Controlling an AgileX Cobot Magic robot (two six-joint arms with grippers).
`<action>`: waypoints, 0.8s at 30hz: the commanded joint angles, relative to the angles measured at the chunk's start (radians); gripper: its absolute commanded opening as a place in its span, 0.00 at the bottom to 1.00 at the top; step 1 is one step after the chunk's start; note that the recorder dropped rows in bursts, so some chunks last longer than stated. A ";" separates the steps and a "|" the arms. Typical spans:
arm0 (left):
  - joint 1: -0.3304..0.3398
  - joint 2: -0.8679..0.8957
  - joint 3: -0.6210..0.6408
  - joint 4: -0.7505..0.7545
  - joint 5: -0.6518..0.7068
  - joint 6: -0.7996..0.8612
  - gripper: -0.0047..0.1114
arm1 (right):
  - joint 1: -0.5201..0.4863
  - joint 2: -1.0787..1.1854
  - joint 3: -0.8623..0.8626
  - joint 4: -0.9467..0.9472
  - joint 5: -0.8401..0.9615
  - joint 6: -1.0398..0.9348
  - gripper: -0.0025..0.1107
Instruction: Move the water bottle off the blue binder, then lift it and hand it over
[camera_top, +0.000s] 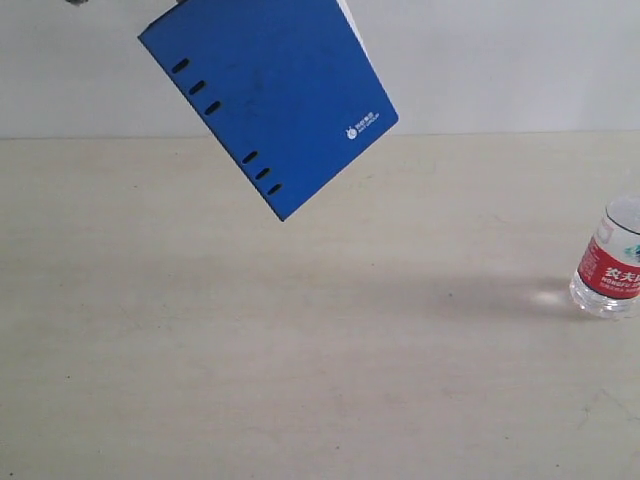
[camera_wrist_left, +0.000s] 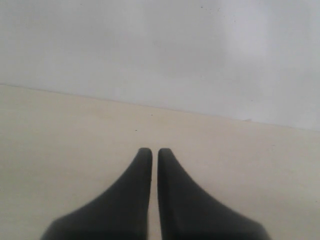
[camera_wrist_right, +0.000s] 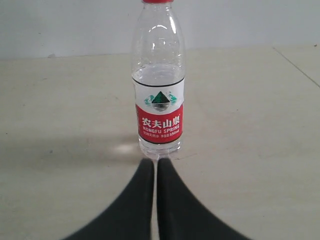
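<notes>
At rt, water bottle (camera_top: 610, 262) upright; blue binder (camera_top: 270, 100) tilted

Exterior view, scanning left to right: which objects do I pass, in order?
blue binder, tilted and up off the table → water bottle, standing upright at the right edge.

Binder (camera_top: 270, 95) bright blue, white logo (camera_top: 362, 125). Bottle (camera_wrist_right: 158, 75) clear; red cap (camera_wrist_right: 158, 1), red-white-green label (camera_wrist_right: 160, 117). Table (camera_top: 300, 380) pale beige.
</notes>
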 joint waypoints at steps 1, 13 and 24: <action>0.000 -0.004 0.003 -0.007 0.000 0.002 0.08 | -0.004 -0.004 0.000 0.006 0.002 -0.034 0.02; 0.000 -0.004 0.003 -0.007 0.000 0.002 0.08 | -0.004 -0.004 0.000 0.006 0.000 -0.028 0.02; 0.002 -0.004 0.002 -0.007 -0.072 -0.293 0.08 | -0.004 -0.004 0.000 0.006 0.000 -0.028 0.02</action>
